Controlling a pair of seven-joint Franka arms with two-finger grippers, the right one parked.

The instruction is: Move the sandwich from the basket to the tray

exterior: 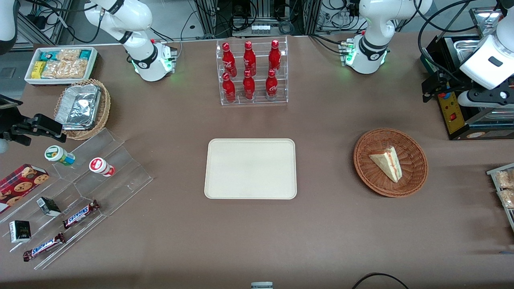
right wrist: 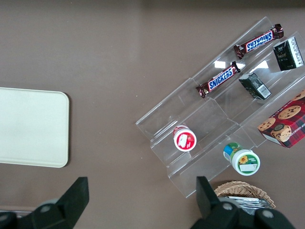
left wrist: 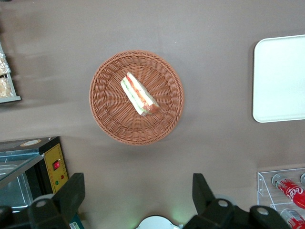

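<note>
A: Sandwich (left wrist: 139, 94) first, but start from the hand (left wrist: 138, 191). How does it stand?

B: The hand hangs high above the worktop (exterior: 321, 224), over bare surface just beside the basket (left wrist: 106, 109). Its two fingers (left wrist: 71, 193) are spread wide apart, with nothing between them. It touches nothing.

A: And the sandwich itself?

B: It lies in the basket, near the middle, resting on the weave with its red and green filling edge showing. In the front view the wedge (exterior: 387, 162) sits a little toward the rim that faces the tray (exterior: 225, 188).

A: Where is the basket (exterior: 413, 176) compared with the tray?

B: Beside it, well apart, toward the working arm's end of the worktop. The tray lies flat in the middle, with nothing on it.

A: What else is close to the hand?

B: A black machine (exterior: 453, 116) with a yellow panel and a red button stands near the basket, farther from the front camera. A rack (exterior: 504, 192) of packets shows at the worktop's edge.

A: Farther out?

B: A clear stand of red bottles (exterior: 249, 72) sits farther from the front camera than the tray. Toward the parked arm's end are a clear stepped shelf (exterior: 120, 176) with two Snickers bars (exterior: 80, 214), two small cups (exterior: 59, 155), dark little boxes (exterior: 48, 206) and a cookie box (exterior: 20, 185). Near them are a tan basket (exterior: 105, 108) holding foil containers (exterior: 78, 106) and a white bin (exterior: 94, 60) of snacks.
</note>
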